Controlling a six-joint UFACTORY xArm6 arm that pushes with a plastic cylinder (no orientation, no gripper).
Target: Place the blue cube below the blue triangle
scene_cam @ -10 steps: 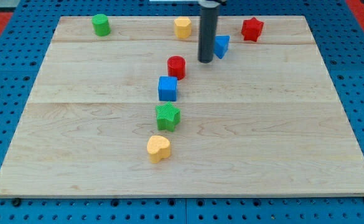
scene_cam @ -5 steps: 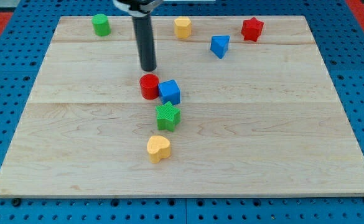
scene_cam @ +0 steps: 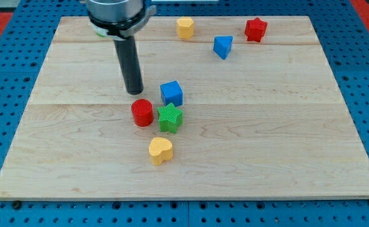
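My tip point(scene_cam: 134, 92) has shifted left, displacing the red cylinder block point(scene_cam: 142, 113); no pincer exists. The blue cube block point(scene_cam: 171, 93) remains far left of the blue triangle block point(scene_cam: 222, 46).

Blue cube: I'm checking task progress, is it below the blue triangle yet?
Not yet. The blue cube sits well toward the view's left of the blue triangle, beside my tip.

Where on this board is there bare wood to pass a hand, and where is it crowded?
Bare: right of the blue cube below the blue triangle, and the bottom strip under the yellow heart. Crowded: my tip, red cylinder, green star.
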